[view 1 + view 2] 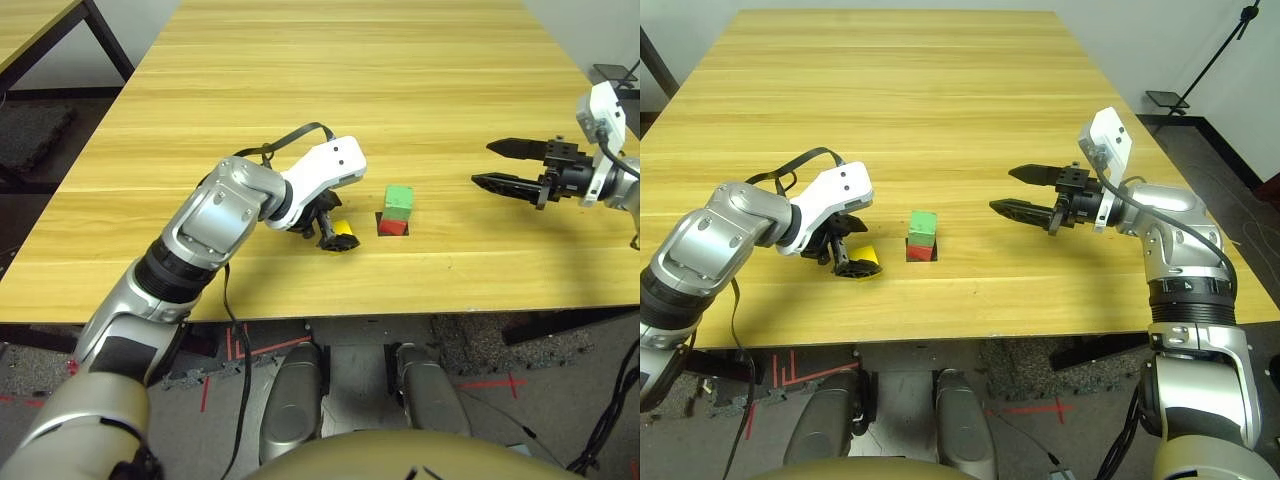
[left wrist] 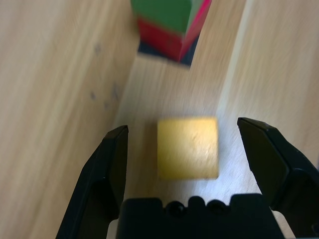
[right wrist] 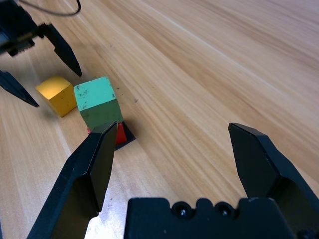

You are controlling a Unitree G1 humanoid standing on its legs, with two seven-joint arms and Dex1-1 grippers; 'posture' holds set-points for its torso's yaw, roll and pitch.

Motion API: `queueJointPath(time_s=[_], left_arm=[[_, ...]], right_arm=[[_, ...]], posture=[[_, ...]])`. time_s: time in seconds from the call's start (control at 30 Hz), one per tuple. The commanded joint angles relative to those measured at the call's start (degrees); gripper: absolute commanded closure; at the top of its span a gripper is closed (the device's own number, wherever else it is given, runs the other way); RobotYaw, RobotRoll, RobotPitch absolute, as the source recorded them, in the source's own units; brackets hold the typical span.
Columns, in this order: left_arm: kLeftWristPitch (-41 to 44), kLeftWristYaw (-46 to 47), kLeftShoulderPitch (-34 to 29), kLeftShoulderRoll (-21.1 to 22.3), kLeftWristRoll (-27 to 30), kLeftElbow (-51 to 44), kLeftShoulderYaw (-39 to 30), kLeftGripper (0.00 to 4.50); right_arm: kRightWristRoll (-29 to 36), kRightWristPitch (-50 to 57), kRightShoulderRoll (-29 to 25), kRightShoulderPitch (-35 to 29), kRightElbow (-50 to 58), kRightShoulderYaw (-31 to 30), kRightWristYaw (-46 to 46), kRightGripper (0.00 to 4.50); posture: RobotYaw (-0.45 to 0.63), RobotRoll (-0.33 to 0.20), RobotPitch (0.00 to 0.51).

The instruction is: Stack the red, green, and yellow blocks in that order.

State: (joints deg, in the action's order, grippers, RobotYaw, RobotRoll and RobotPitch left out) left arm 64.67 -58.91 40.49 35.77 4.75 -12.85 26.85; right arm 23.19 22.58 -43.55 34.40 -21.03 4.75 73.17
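Blocks number three, one of each colour: the green block (image 1: pixel 399 199) sits squarely on the red block (image 1: pixel 393 227), and this pair of two stands on a flat black square patch (image 1: pixel 381 228) near the middle of the near half of the wooden table (image 1: pixel 340 90). The yellow block (image 1: pixel 343 229) lies alone on the wood just to the left of the stack, apart from it. One left gripper (image 1: pixel 333 236) is down at the yellow block, its two black fingers spread wide to either side of the cube with clear gaps, gripping nothing. In the head views the white wrist housing and the fingers cover most of the yellow block, so that just a corner of it peeks out; the left wrist view shows its whole top face (image 2: pixel 188 148) between the fingers (image 2: pixel 110 164), with the stack beyond it cut off at the green block's top. The red block is mostly hidden in the right wrist view behind one finger (image 3: pixel 92 167), showing as a thin red sliver (image 3: pixel 120 133) under the green block. One right gripper (image 1: pixel 1018 192) hangs well to the right of the stack, pointing left toward it, fingers wide apart and empty. It does not touch the table.
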Motion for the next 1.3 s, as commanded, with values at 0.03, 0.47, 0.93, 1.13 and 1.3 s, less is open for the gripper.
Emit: queueJointPath(time_s=[0.03,0.47,0.93,1.13,1.3], left_arm=[[-0.53,1.29,-1.17,0.67,0.71,0.29,1.57,0.02],[-2.06,6.28,-2.32,-1.53,2.74,2.11,-0.74,1.57],[-9.15,-7.13,23.19,2.64,6.70,13.80,-0.36,2.55],[-20.34,-13.61,29.68,-4.29,4.31,27.33,3.23,2.55],[-28.51,-17.88,32.68,-11.68,1.29,39.61,5.56,2.55]], right_arm=[[0.02,0.63,-0.66,-0.95,1.56,0.15,-0.12,0.00],[-0.03,0.99,-0.70,-1.09,1.85,0.44,-0.79,0.00],[0.33,1.19,-0.66,-2.45,2.67,0.62,-1.23,0.00],[1.10,2.30,-0.20,-5.00,5.40,0.80,-2.05,0.00],[1.83,3.91,-0.01,-7.26,8.51,1.22,-3.02,0.00]], posture=[[-0.05,-0.031,0.100],[-0.05,-0.033,0.092],[-0.06,-0.014,0.080],[-0.09,-0.009,0.080],[-0.11,-0.008,0.082]])
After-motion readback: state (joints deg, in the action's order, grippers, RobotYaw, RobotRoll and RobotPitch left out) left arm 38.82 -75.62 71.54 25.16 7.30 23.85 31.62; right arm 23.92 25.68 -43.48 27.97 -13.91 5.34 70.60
